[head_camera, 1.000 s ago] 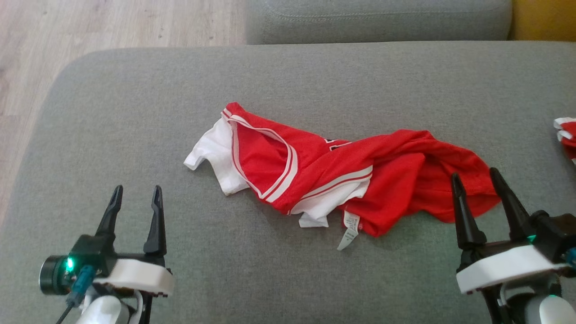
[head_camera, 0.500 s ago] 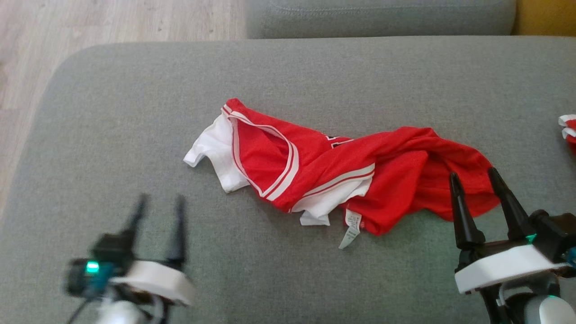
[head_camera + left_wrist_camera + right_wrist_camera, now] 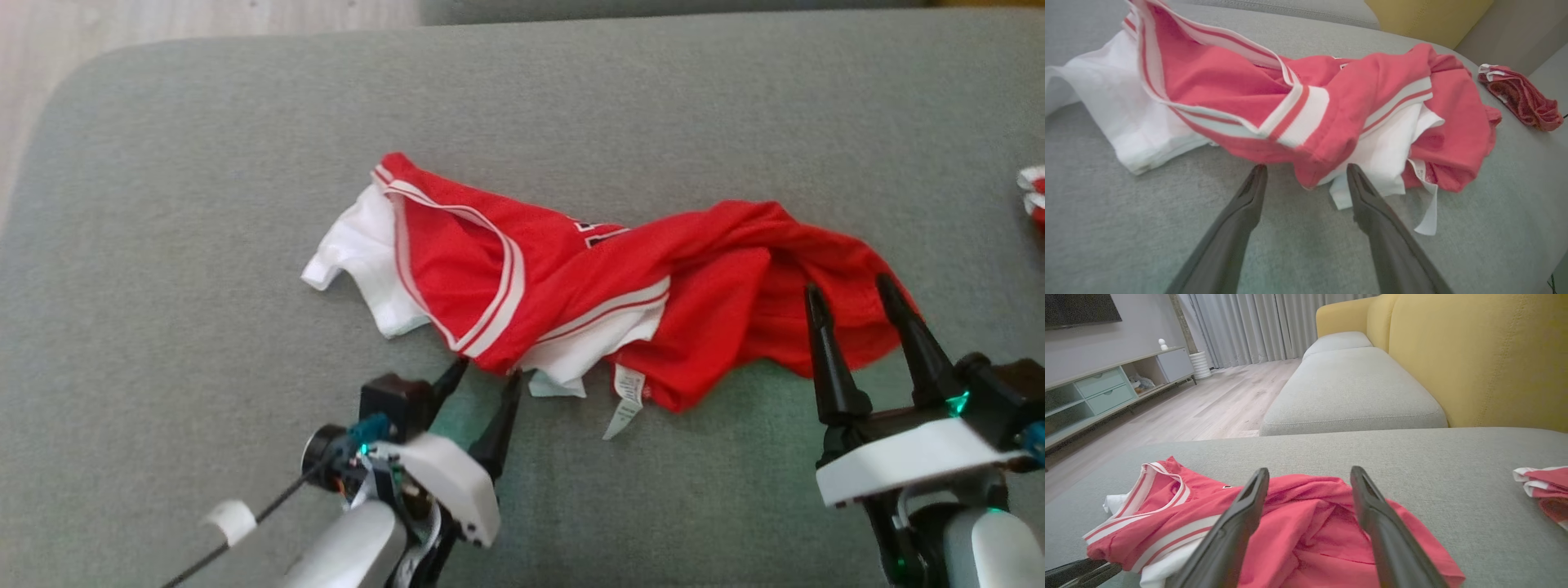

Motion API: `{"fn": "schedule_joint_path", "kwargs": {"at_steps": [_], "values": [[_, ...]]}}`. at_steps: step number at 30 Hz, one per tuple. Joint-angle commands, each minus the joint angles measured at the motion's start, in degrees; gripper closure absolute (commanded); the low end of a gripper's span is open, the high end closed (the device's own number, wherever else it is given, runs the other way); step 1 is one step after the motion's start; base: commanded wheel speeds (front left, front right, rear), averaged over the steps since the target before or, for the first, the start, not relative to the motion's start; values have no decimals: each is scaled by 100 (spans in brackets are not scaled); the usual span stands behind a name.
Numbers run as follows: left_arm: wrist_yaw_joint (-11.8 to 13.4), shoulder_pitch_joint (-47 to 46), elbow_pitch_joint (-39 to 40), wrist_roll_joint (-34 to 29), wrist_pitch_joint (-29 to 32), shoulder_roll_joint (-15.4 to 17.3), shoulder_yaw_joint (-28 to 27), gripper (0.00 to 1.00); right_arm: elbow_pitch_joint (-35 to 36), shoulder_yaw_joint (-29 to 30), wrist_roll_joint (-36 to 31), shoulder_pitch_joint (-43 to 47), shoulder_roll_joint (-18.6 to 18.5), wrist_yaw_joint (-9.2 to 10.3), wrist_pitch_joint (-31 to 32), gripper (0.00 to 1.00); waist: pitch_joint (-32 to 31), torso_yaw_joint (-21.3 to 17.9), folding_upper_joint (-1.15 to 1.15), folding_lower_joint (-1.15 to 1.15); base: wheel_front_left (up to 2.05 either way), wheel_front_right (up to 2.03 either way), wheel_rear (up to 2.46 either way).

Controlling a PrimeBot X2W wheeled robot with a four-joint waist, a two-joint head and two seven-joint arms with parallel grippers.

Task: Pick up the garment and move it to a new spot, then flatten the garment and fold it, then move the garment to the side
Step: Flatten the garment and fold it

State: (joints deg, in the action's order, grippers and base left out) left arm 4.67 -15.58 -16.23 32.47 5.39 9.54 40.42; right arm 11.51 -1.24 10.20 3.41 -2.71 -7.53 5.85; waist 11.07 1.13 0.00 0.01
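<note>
A crumpled red garment with white trim and white sleeves lies in the middle of the grey sofa cushion. My left gripper stands open at the garment's near edge, its fingertips on either side of a red-and-white fold. My right gripper is open, hovering over the garment's right end. A white care label hangs from the near hem.
A second small red-and-white cloth lies at the cushion's right edge. Another grey seat and a yellow backrest lie beyond. Wooden floor shows at the far left.
My left arm has swung right and forward from the lower left to the garment's near edge. The head camera has tilted down. The right gripper holds its place.
</note>
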Motion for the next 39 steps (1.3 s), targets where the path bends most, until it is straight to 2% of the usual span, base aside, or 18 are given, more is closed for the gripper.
{"fn": "schedule_joint_path", "kwargs": {"at_steps": [1,4,5,6,10,15,21,29,33,39], "values": [[-43,-323,-1,60,-137,-66,-246,0,179,-124,57,-204,-28,4,8,0,80,-96,0,-1,0,0,0],[-84,-513,-315,94,-374,-178,-340,0,164,-110,68,-220,-27,4,4,0,125,-157,0,-1,0,0,0],[-104,-568,-385,86,-479,-196,-362,60,155,-104,73,-219,-27,4,0,0,128,-168,0,-1,0,0,0],[-128,-602,-442,87,-549,-207,-375,100,145,-97,79,-214,-26,4,-2,0,126,-177,0,-1,0,0,0],[-181,-697,-333,-24,-810,-151,-365,100,111,-55,122,-173,-24,4,-8,0,92,-170,0,-1,0,0,0],[-162,-666,308,-207,-729,47,-231,100,65,2,168,-128,-21,4,-16,0,12,-71,0,-1,0,0,0],[71,-363,1875,-365,14,621,-98,100,5,71,273,-62,-19,4,-34,0,-116,105,0,-1,0,0,0],[602,240,3998,-115,1029,1216,-272,100,-46,139,425,20,-18,4,-73,0,-182,253,0,-1,0,0,0],[764,359,4127,25,1166,1296,-431,100,-76,112,480,-14,-18,4,-84,0,-152,228,0,-1,0,0,0],[853,374,3372,406,1117,1245,-795,100,-101,44,523,-108,-17,4,-86,0,-23,9,0,-1,0,0,0]]}}
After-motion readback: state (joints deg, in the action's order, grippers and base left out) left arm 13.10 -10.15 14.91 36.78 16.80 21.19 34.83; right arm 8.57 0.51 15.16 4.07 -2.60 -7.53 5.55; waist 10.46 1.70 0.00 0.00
